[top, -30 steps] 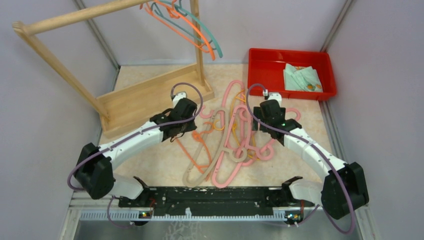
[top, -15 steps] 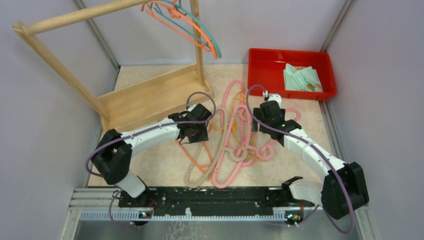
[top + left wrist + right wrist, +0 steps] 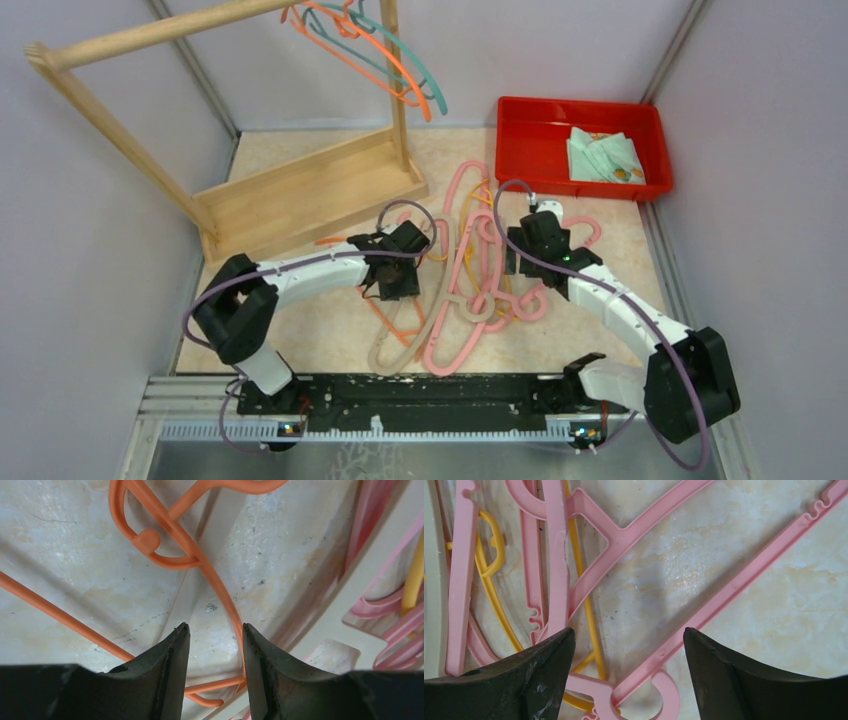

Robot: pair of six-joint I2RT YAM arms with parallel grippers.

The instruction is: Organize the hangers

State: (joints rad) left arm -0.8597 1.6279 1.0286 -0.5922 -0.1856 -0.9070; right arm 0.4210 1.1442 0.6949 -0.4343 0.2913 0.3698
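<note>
Directly below the left gripper [image 3: 213, 635], whose jaws are narrowly parted and hold nothing, a thin orange plastic hanger [image 3: 200, 560] lies on the pale marbled table [image 3: 75, 580]. One of its long arms runs forward from beside the right-hand fingertip.

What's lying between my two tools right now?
Top view: tangled hangers, mostly pink with some yellow and one beige, cover the table between the left tool and the right tool.
</note>
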